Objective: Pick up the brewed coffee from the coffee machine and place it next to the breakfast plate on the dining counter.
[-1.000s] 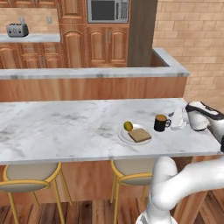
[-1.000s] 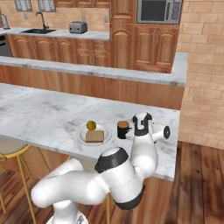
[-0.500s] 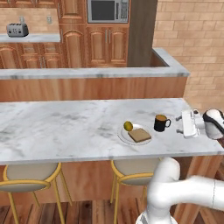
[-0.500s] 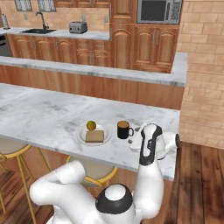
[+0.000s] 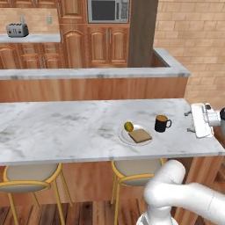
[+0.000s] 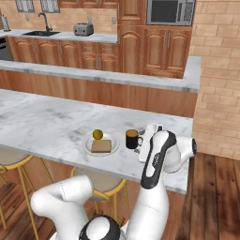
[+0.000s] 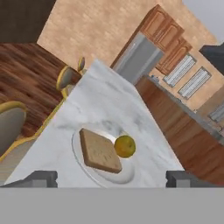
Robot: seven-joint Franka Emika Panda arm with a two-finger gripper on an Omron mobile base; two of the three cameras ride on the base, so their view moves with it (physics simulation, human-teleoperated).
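Note:
The small black mug of brewed coffee [image 5: 162, 124] [image 6: 132, 139] stands upright on the marbled dining counter [image 5: 66, 127] [image 6: 42, 122], just right of the breakfast plate [image 5: 136, 135] [image 6: 100, 144]. That plate carries brown toast [image 7: 100, 151] and a yellow-green fruit [image 7: 124, 146]. My gripper [image 5: 190, 121] [image 6: 139, 142] [image 7: 111, 179] hovers a short way right of the mug, near the counter's right end. It is open, with nothing between its fingertips [image 7: 41, 178], and it points along the counter toward the plate.
Yellow-legged stools [image 5: 26, 182] [image 6: 9, 157] sit under the counter's near edge. A raised wooden ledge with a marble top [image 5: 88, 72] runs behind it. A brick wall [image 5: 197, 39] and wooden floor lie to the right. The silver toaster [image 5: 17, 30] is on the far worktop.
The hand has turned and shifted slightly while staying right of the mug, and the arm below it has swung round. The mug and plate have not moved.

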